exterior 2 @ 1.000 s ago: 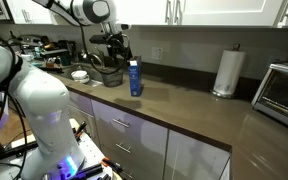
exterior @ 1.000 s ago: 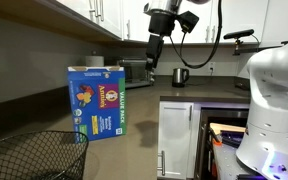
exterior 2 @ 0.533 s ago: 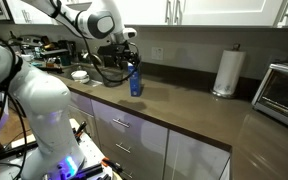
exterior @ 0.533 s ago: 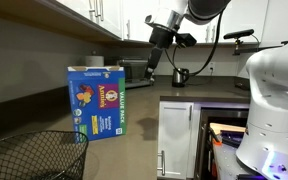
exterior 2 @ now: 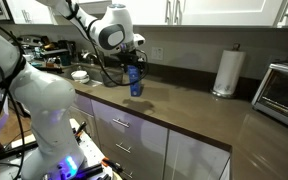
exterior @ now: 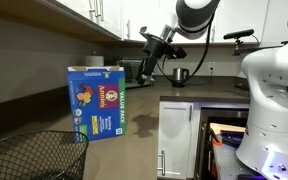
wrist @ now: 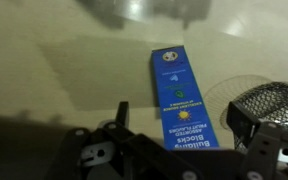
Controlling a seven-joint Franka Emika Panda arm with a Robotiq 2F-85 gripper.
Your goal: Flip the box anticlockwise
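The box (exterior: 97, 103) stands upright on the dark counter, its blue front with a purple-and-yellow picture and a green strip on one edge. In an exterior view it shows edge-on (exterior 2: 134, 80). In the wrist view I look down on its narrow blue side panel (wrist: 181, 85) with white text. My gripper (exterior: 145, 66) hangs above the counter behind the box, and close to the box top in an exterior view (exterior 2: 134, 63). Its fingers (wrist: 181, 125) are spread wide either side of the box edge. It is open and holds nothing.
A black wire basket (exterior: 34, 155) stands beside the box, also seen in the other views (exterior 2: 104, 72) (wrist: 269, 105). A kettle (exterior: 181, 75) sits further along the counter. A paper towel roll (exterior 2: 225, 72) and a toaster oven (exterior 2: 284, 95) stand at the far end.
The arm has swung lower and across toward the box. The gripper now sits beside the box. The box has not moved.
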